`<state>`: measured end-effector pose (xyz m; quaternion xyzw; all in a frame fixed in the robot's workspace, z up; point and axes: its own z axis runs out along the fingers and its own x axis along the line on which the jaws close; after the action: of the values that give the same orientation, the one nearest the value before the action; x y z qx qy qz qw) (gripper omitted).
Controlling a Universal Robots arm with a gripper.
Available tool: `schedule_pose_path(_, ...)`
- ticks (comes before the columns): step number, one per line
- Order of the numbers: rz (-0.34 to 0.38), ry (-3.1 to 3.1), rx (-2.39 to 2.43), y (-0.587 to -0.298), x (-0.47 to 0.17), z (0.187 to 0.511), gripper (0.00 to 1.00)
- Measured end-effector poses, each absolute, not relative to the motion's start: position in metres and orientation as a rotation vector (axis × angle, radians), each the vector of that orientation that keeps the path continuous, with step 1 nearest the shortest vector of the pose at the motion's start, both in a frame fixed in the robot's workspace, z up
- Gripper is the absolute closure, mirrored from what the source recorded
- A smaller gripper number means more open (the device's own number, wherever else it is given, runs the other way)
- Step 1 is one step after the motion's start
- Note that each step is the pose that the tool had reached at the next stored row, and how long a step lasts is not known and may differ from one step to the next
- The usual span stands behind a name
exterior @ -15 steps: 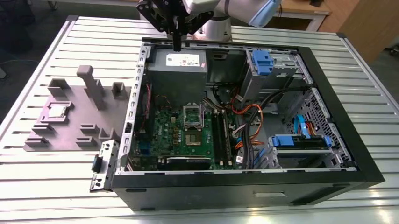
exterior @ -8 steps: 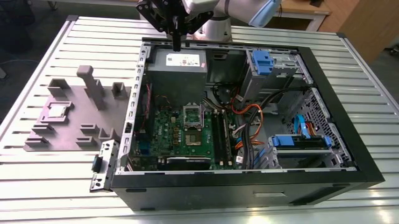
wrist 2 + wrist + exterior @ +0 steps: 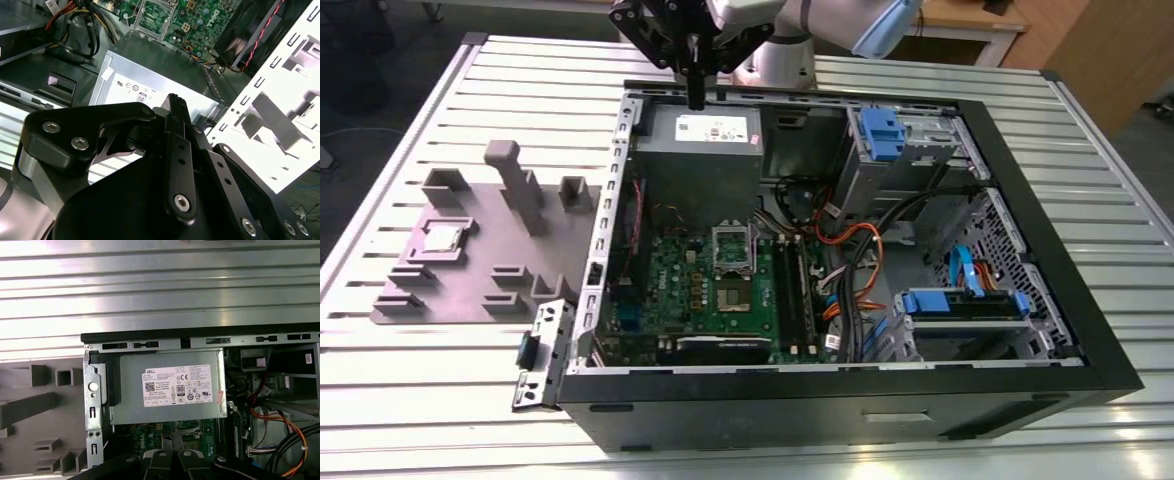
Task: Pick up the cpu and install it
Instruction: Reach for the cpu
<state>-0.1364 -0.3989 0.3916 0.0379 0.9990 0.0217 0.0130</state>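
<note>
We see the gripper (image 3: pixel 695 98) with its two dark fingers pressed together and nothing between them; the second wrist view (image 3: pixel 175 100) shows them as one narrow blade. It hangs just above the grey power supply (image 3: pixel 700 140) with the white label, at the far wall of the open computer case (image 3: pixel 854 400).

Past the power supply lies the green motherboard (image 3: pixel 720 290), and on it the silver socket frame (image 3: pixel 731 247) with its dark centre.

The cpu (image 3: pixel 443 236) is well apart from the gripper, outside the case towards the exterior view's left. It sits flat in a square recess of a grey fixture plate (image 3: pixel 467 295) that carries several upright blocks.

Case and plate both rest on a table (image 3: pixel 1067 150) of ribbed aluminium slats. Beyond its far edge we make out wooden furniture (image 3: pixel 1107 50) and a dark floor.

The arm (image 3: pixel 781 55) rises at the table's far edge behind the case, and its wrist points the gripper straight down.
</note>
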Motion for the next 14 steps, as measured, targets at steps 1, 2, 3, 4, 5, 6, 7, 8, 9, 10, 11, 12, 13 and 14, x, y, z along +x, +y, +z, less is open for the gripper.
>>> schedule_pose_path(1, 0.068, 3.113, 0.118, -0.3989, -0.1366, 0.3916, 0.89)
schedule_pose_path(2, 0.068, 3.113, 0.118, -0.3989, -0.1369, 0.3916, 0.89)
schedule_pose_path(3, 0.068, 3.113, 0.118, -0.3989, -0.1371, 0.3916, 0.89)
schedule_pose_path(4, 0.068, 3.113, 0.118, -0.3989, -0.1378, 0.3912, 0.89)
schedule_pose_path(5, 0.068, 3.113, 0.118, -0.3989, -0.1384, 0.3907, 0.89)
schedule_pose_path(6, 0.068, 3.113, 0.118, -0.3989, -0.1385, 0.3907, 0.89)
schedule_pose_path(7, 0.068, 3.112, 0.118, -0.3989, -0.1386, 0.3906, 0.89)
schedule_pose_path(8, 0.068, 3.112, 0.118, -0.3989, -0.1389, 0.3906, 0.89)
schedule_pose_path(9, 0.068, 3.113, 0.118, -0.3989, -0.1392, 0.3906, 0.89)
schedule_pose_path(10, 0.068, 3.113, 0.118, -0.3989, -0.1395, 0.3907, 0.89)
schedule_pose_path(11, 0.068, 3.113, 0.118, -0.3989, -0.1398, 0.3906, 0.89)
schedule_pose_path(12, 0.068, 3.113, 0.118, -0.3989, -0.1400, 0.3906, 0.89)
schedule_pose_path(13, 0.068, 3.113, 0.118, -0.3989, -0.1402, 0.3906, 0.89)
schedule_pose_path(14, 0.068, 3.113, 0.118, -0.3989, -0.1404, 0.3906, 0.89)
